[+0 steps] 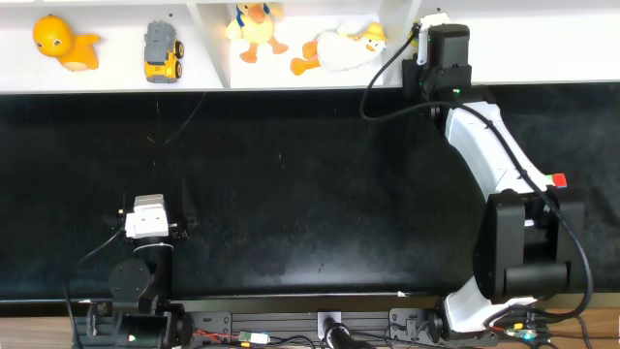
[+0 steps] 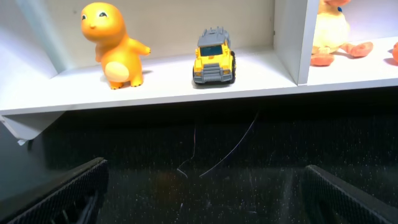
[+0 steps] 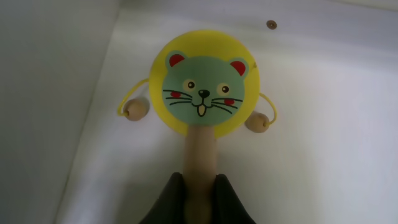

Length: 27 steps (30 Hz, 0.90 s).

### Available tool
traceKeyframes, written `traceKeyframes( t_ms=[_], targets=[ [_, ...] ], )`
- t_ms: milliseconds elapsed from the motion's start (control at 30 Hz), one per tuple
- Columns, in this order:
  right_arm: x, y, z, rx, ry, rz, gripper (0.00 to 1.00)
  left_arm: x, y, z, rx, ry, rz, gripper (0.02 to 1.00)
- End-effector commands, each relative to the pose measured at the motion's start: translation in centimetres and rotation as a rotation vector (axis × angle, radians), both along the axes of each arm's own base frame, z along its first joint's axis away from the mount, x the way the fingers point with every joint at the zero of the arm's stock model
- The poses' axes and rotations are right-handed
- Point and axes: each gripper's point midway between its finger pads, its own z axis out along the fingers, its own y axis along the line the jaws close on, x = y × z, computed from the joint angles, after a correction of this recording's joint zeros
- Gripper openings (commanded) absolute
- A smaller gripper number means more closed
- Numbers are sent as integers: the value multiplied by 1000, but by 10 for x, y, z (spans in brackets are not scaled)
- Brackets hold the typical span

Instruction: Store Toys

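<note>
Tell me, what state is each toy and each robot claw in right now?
Cat-face rattle drum: face up on the white shelf, handle gripped.
Right gripper: shut on the drum's handle.
Left gripper: open, empty, above the black table.
Yellow toy truck: upright on its wheels.
Orange figure: standing upright.
Yellow plush duck: sitting upright.
White plush duck: lying on its side.

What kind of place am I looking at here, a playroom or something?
Probably a robot test bench, not a playroom: a black-covered worktop, a white cubby shelf holding a toy truck and a plush duck, and the right gripper holding a cat-faced rattle.
</note>
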Motion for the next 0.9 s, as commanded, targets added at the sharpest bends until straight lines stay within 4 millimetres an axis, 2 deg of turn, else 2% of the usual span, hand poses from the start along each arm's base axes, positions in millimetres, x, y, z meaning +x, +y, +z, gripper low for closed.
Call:
traceKeyframes(
  t_ms=[33,133,367,467,567,700,900],
  targets=[
    [6,2,3,8,-2,2,150,0,-2,2,14,-6,-13,998],
    [3,1,1,15,10,-7,266,0,-2,2,14,-6,-13,998],
    [3,-4,3,38,9,-38,801,0,-2,2,14,-6,-13,998],
    [0,-11,3,70,20,-74,925,0,-2,2,14,-6,-13,998],
    [-7,-17,1,79,51,-80,996,0,-2,2,14,-6,-13,998],
    [-16,-24,4,77,75,-92,996,0,-2,2,14,-6,-13,998],
    [-30,-23,17,78,93,-85,993,0,-2,2,14,-6,-13,998]
  ],
)
